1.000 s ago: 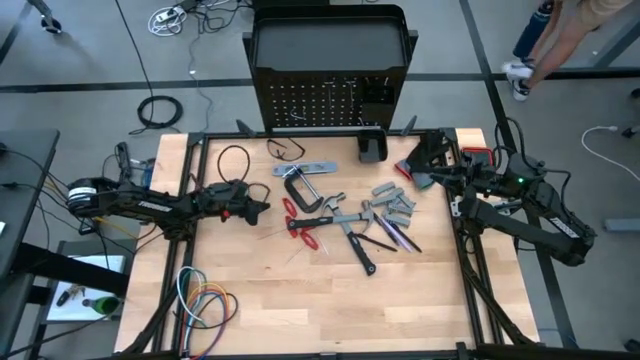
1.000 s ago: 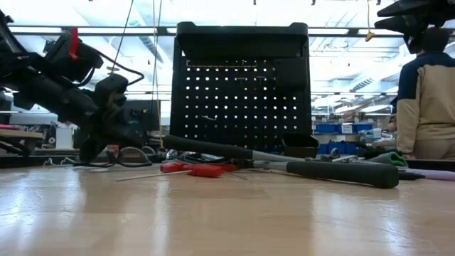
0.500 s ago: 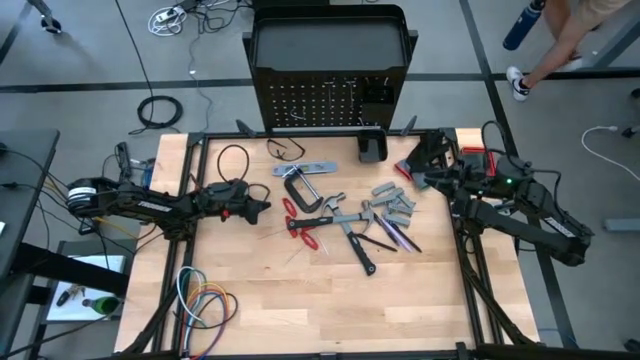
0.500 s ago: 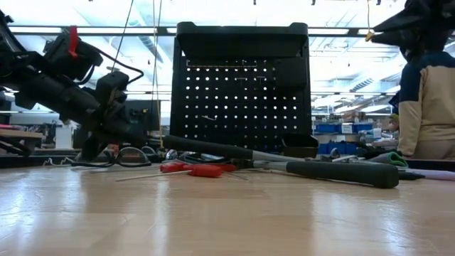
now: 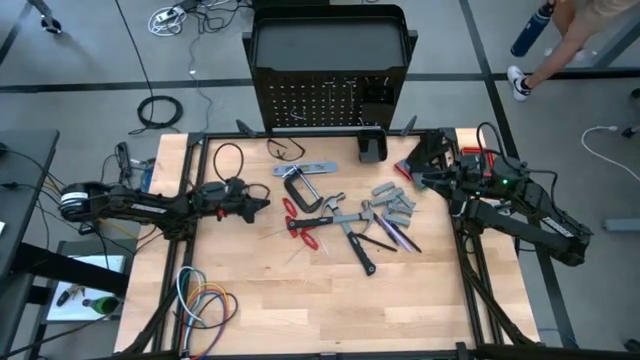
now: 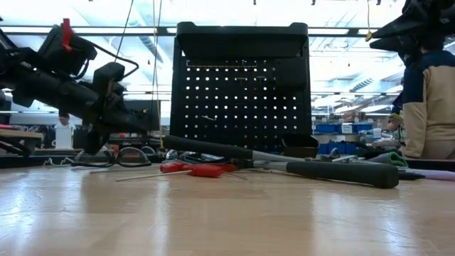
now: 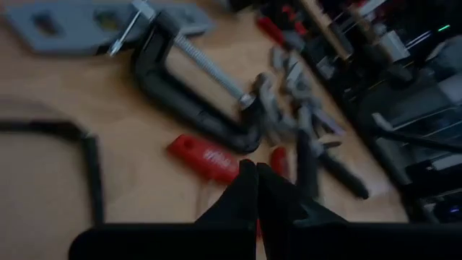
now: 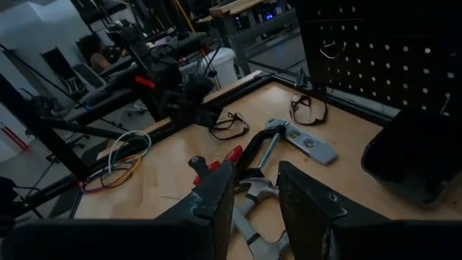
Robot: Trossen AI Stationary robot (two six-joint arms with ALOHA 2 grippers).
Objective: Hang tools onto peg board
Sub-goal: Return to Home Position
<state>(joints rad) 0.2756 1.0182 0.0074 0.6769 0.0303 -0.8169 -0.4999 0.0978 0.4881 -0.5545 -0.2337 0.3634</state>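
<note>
Pulling back and lifting slightly, the left hand point(image 5: 256, 200) hangs over the worktop's point(image 5: 300, 290) left side, fingers pressed together, apparently empty. Near the right edge the right hand point(image 5: 418, 172) waits, fingers parted, holding nothing. The C-clamp point(image 5: 303, 188) lies among the other tools point(image 5: 350, 215), near the peg board point(image 5: 320, 105). This looks like a retreat to rest; next comes a fresh pick.

Grey floor point(image 5: 90, 40) surrounds the wooden bench point(image 5: 300, 290). A black cable coil point(image 5: 160, 112) lies beyond its far-left corner, under a bright ceiling point(image 6: 341, 14).
</note>
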